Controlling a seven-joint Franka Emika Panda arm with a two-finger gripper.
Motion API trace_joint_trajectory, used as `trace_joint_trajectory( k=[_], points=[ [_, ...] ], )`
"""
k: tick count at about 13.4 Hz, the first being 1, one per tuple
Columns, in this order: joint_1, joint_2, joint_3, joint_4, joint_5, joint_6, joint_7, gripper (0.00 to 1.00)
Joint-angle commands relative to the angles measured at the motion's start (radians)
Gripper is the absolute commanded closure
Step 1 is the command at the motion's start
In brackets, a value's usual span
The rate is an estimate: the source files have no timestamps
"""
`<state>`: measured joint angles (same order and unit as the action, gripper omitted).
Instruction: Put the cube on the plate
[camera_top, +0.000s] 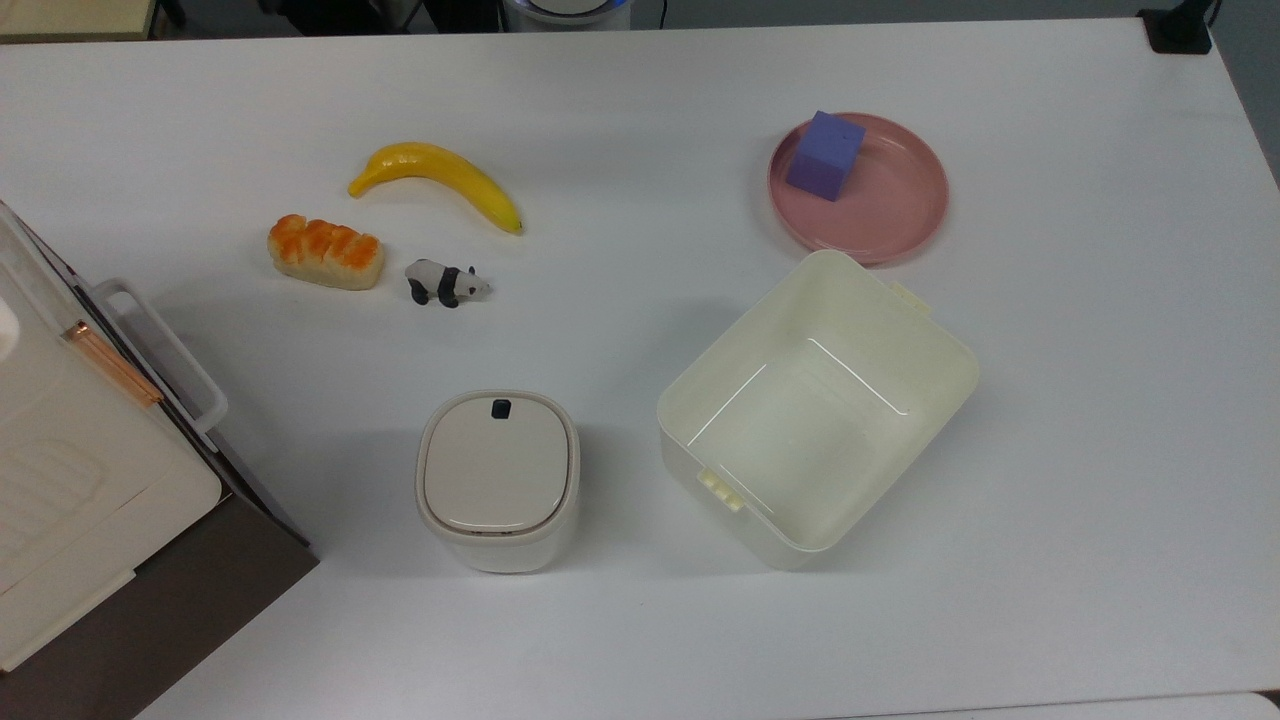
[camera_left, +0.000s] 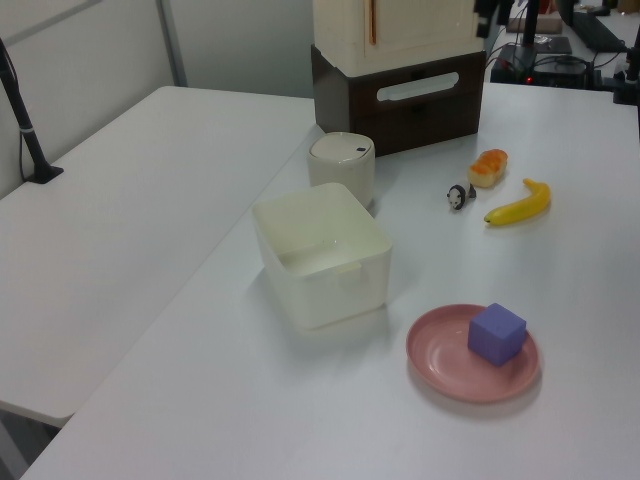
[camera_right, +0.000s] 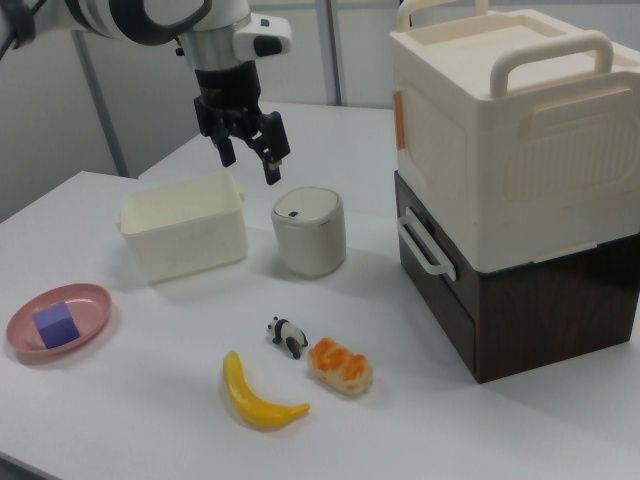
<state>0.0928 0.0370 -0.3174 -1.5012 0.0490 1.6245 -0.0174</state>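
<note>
One cube flat on plate

The glossy white, rounded robot arm carried black joint bands and ended in a black two-finger gripper.

cube on plate, tub just below in the top view
</note>
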Motion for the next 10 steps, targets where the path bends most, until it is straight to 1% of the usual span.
trace_joint_trajectory(
  k=[1, 2, 3, 10],
  points=[
    [0.005, 0.006, 0.049, -0.033, 0.02, 0.026, 0.057, 0.0],
    [0.005, 0.006, 0.066, -0.036, 0.02, 0.025, 0.057, 0.0],
    [-0.002, 0.006, 0.093, -0.043, 0.02, 0.023, 0.057, 0.0],
    [0.001, 0.006, 0.1, -0.045, 0.02, 0.014, 0.047, 0.0]
  ],
)
